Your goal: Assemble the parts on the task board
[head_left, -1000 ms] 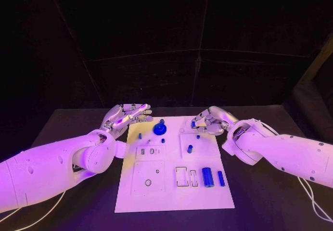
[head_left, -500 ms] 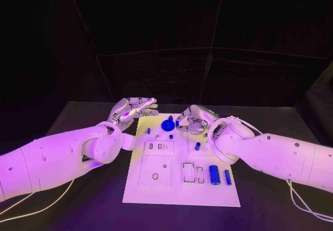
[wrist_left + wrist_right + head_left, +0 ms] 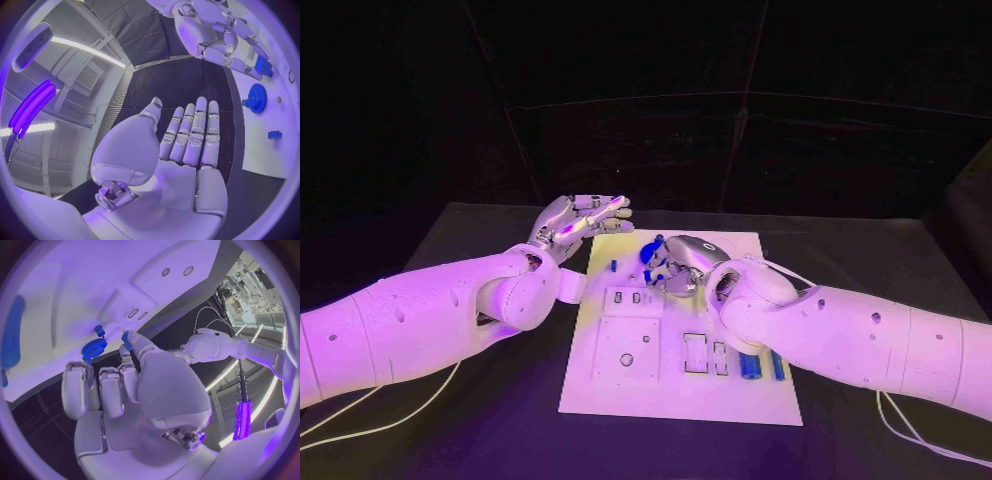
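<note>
Task board (image 3: 678, 390) parts awaiting assembly: right hand (image 3: 674, 263) pinching small blue piece (image 3: 262, 65) beside gear (image 3: 256, 98) for seating, left hand (image 3: 577, 226) empty, fingers extended, clear.

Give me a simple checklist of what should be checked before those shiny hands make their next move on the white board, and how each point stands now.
1. Right hand over the far end of the task board: ok.
2. Right hand close to the blue gear: ok.
3. Whether the right hand holds a small blue part: cannot tell.
4. Left hand empty, fingers straight: ok.
5. Left hand off the board's edge, out of the way: ok.
6. Blue cylinder on the board's near part: ok.
</note>
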